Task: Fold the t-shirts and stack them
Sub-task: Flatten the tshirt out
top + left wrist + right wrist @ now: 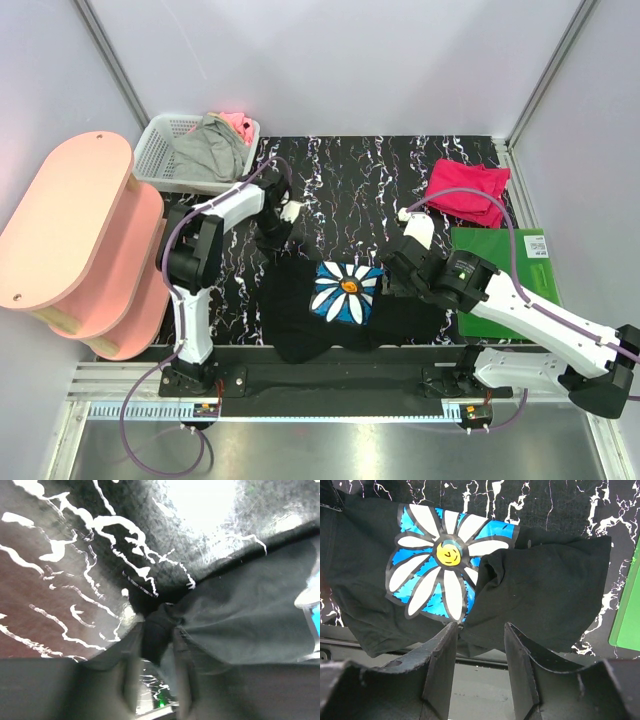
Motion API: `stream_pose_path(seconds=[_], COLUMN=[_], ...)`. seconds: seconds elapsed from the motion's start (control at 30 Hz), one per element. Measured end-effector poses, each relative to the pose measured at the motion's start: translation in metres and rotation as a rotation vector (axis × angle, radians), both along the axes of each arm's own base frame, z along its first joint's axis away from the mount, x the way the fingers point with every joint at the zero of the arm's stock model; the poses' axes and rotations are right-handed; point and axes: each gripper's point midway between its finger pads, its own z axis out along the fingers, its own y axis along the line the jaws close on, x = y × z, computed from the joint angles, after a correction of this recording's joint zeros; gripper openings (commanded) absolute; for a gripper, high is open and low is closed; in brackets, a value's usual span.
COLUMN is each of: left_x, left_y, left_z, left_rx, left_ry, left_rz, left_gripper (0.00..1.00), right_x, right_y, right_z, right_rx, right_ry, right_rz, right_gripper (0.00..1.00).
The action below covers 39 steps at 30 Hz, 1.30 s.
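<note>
The black t-shirt (330, 310) with its blue-white daisy print (346, 291) lies crumpled near the table's front edge. My left gripper (272, 238) is at the shirt's far left corner. In the left wrist view its fingers (131, 655) are shut on a dark fold of the black t-shirt (157, 635). My right gripper (392, 278) hovers over the shirt's right side. In the right wrist view it (480, 627) stands open and empty above a turned-over flap (540, 600) beside the daisy (445, 570). The crimson-pink t-shirt (468, 190) lies folded at the back right.
A flat green board (512, 262) lies at the right, under the right arm. A white lattice basket (160, 158) holding grey and pink cloth stands at the back left. A pink three-tier shelf (75, 240) fills the left side. The tabletop is black marble-patterned (360, 180).
</note>
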Motion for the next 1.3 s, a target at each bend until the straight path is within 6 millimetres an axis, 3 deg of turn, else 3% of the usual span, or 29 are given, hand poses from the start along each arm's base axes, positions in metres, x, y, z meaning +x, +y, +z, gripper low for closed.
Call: stream_pose_path(seconds=[0.03,0.13,0.3,0.4,0.47,0.5,0.53,0.6,0.67,0.77,0.87,0.9,1.03,1.1,1.2,1.3], left_x=[0.000,0.000,0.019,0.044,0.071,0.091,0.096,0.115,0.121,0.104,0.075,0.063,0.012,-0.010,-0.035,-0.041], left_y=[-0.001,-0.003,-0.012,-0.017,-0.020,-0.023,-0.024,-0.028,-0.032,-0.041,-0.048,-0.047,-0.017,-0.001,0.019,0.025], left_z=[-0.002,0.000,0.022,0.050,0.080,0.107,0.113,0.148,0.170,0.194,0.227,0.242,0.296,0.314,0.317,0.296], left_rx=[-0.002,-0.012,-0.047,-0.071,-0.088,-0.100,-0.103,-0.110,-0.114,-0.122,-0.160,-0.174,-0.202,-0.204,-0.179,-0.145], left_ry=[0.008,0.018,-0.030,-0.110,-0.212,-0.302,-0.326,-0.438,-0.508,-0.547,-0.600,-0.629,-0.762,-0.823,-0.853,-0.808], left_rz=[0.001,0.004,0.006,0.013,0.016,0.015,0.016,0.010,-0.002,-0.041,-0.091,-0.105,-0.119,-0.117,-0.115,-0.120], left_gripper=[0.01,0.00,0.00,0.00,0.00,0.00,0.00,0.00,0.00,0.00,0.00,0.00,0.00,0.00,0.00,0.00], right_x=[0.000,0.000,-0.001,-0.001,-0.001,-0.001,-0.001,-0.002,-0.002,-0.003,-0.004,-0.005,0.000,0.007,0.023,0.041], right_y=[0.000,0.000,-0.002,-0.002,-0.002,-0.002,-0.002,-0.002,-0.003,-0.005,-0.008,-0.009,-0.008,-0.001,0.003,-0.005], right_z=[0.000,0.000,0.001,0.002,0.002,0.002,0.002,0.001,0.000,-0.006,-0.014,-0.017,-0.036,-0.051,-0.077,-0.112], right_rx=[0.001,0.003,0.003,0.005,0.004,0.004,0.004,0.003,0.000,-0.013,-0.034,-0.045,-0.112,-0.149,-0.178,-0.188], right_ry=[0.000,0.000,0.000,-0.001,-0.001,-0.001,-0.001,0.000,0.002,0.010,0.021,0.026,0.047,0.064,0.099,0.163], right_rz=[-0.001,-0.002,-0.003,-0.003,-0.002,-0.002,-0.002,-0.003,-0.003,-0.003,-0.004,-0.004,0.002,0.006,-0.018,-0.076], right_gripper=[0.50,0.49,0.47,0.46,0.46,0.46,0.46,0.46,0.46,0.54,0.74,0.77,0.78,0.78,0.78,0.78])
